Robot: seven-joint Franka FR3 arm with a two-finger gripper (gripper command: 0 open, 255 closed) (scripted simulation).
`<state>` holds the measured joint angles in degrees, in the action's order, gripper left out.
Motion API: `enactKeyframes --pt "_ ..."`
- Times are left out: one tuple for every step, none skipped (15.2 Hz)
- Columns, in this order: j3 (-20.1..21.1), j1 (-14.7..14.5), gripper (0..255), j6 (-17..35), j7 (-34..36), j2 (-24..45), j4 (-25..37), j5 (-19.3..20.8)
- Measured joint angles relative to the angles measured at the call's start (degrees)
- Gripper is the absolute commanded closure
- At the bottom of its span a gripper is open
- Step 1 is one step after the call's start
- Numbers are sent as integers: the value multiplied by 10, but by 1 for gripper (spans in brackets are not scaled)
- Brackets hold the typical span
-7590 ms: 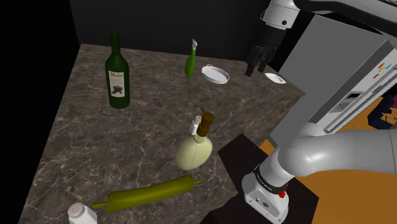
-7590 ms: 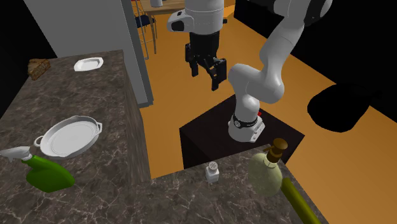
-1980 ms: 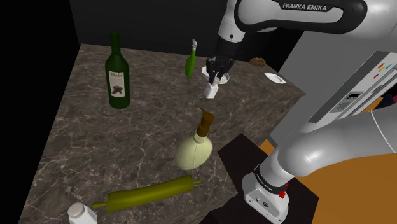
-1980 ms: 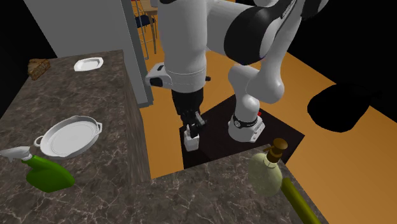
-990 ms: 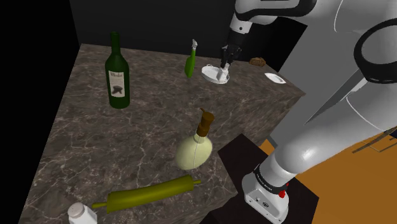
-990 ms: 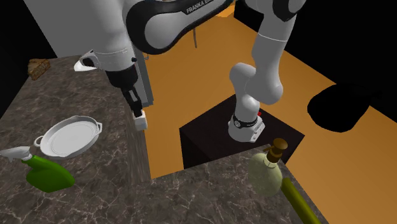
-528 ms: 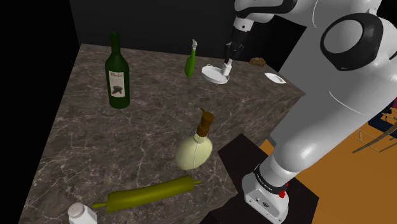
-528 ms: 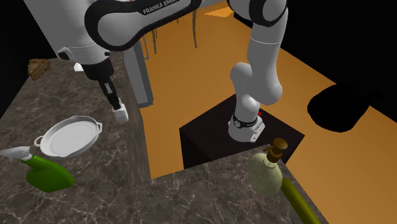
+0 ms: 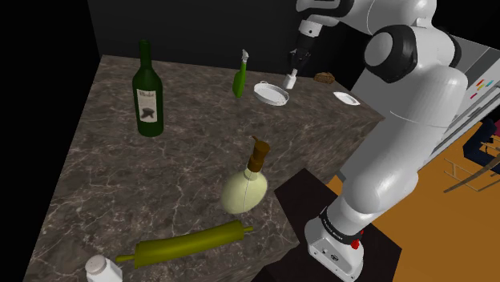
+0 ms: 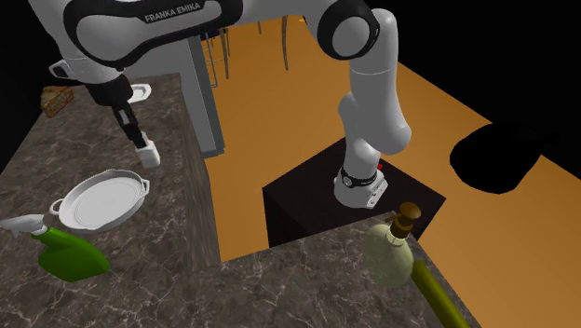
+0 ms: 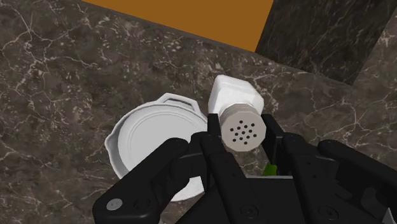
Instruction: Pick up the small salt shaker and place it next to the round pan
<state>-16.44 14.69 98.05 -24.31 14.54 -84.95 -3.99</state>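
My gripper [image 9: 292, 70] is shut on the small white salt shaker [image 9: 290, 81] with a grey perforated cap, and holds it in the air just past the round white pan [image 9: 271, 94] with two handles. In the second exterior view the shaker [image 10: 147, 153] hangs under the gripper [image 10: 138, 140], above the counter just beyond the pan [image 10: 101, 200]. In the wrist view the black fingers [image 11: 207, 137] clasp the shaker [image 11: 236, 114] on both sides, and the pan [image 11: 156, 143] lies below, beside it.
On the dark marble counter [image 9: 160, 176] stand a green wine bottle [image 9: 147, 84], a green spray bottle [image 9: 240, 76], a corked round flask [image 9: 247, 188], a yellow-green rolling pin [image 9: 188, 244] and a white jar [image 9: 100, 268]. A small plate [image 9: 346, 98] and bread [image 9: 324, 78] lie beyond the pan.
The arm has carried the shaker across the pan towards the counter's far end, rightwards and up in the shoulder view. The grip has stayed the same.
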Motion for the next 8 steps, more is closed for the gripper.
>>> enactKeyframes --pt "-1 3 255 3 -4 6 3 -2" --pt "-1 3 255 9 -5 10 1 -3" --pt "-1 4 255 16 -6 12 -4 -4" --pt "-1 4 255 23 -6 12 -11 -4" --pt "0 3 255 30 -6 13 -18 -4" --pt "0 3 255 39 -6 13 -26 -4" --pt "0 3 255 45 -7 14 -32 -4" --pt "0 2 255 52 -6 14 -39 -4"
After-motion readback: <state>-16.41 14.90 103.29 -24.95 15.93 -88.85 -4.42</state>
